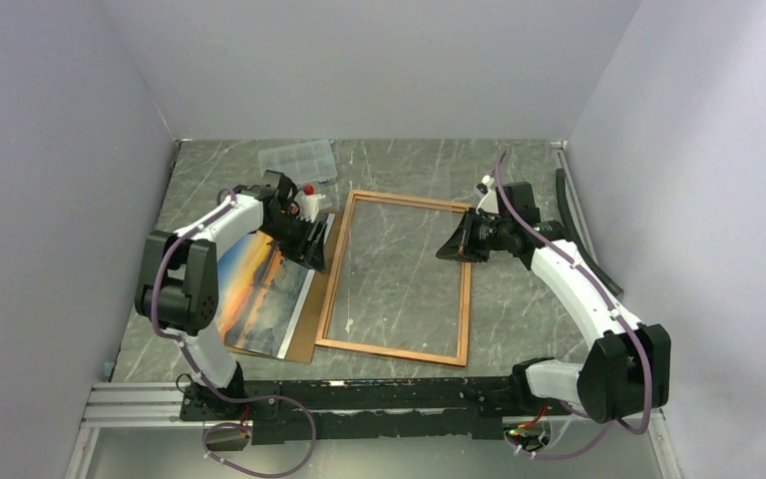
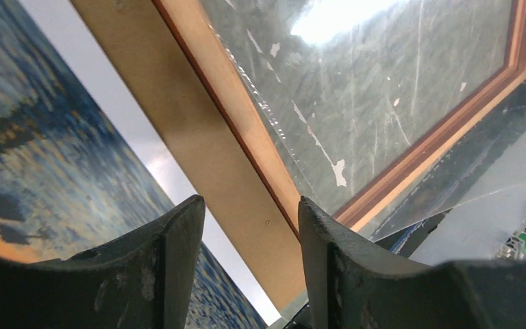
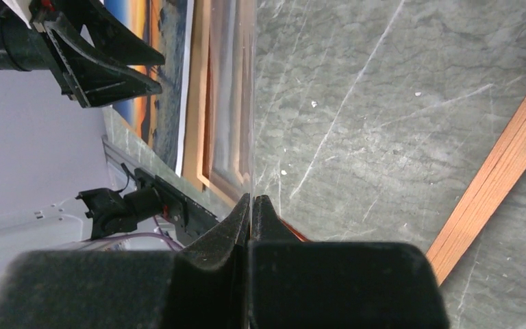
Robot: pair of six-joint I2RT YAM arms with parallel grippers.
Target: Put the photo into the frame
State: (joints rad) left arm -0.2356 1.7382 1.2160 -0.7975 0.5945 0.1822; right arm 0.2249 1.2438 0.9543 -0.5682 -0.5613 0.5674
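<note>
Reddish-orange wood borders the frame (image 1: 389,352), which lies flat at mid-desk (image 1: 519,319) with its long axis running near to far, far end leaning slightly right. Just left of it, the photo (image 1: 259,289) lies picture side up on a brown backing board (image 1: 304,334), long axis roughly parallel to the frame's. Left end effector (image 2: 250,205): fingers apart, over the photo's right white margin and the board edge, nothing clamped. Right end effector (image 3: 250,202): fingers pressed together, holding a thin clear sheet by its edge, at the frame's right rail near the far corner. A clear compartment box (image 1: 297,160) sits farther back
</note>
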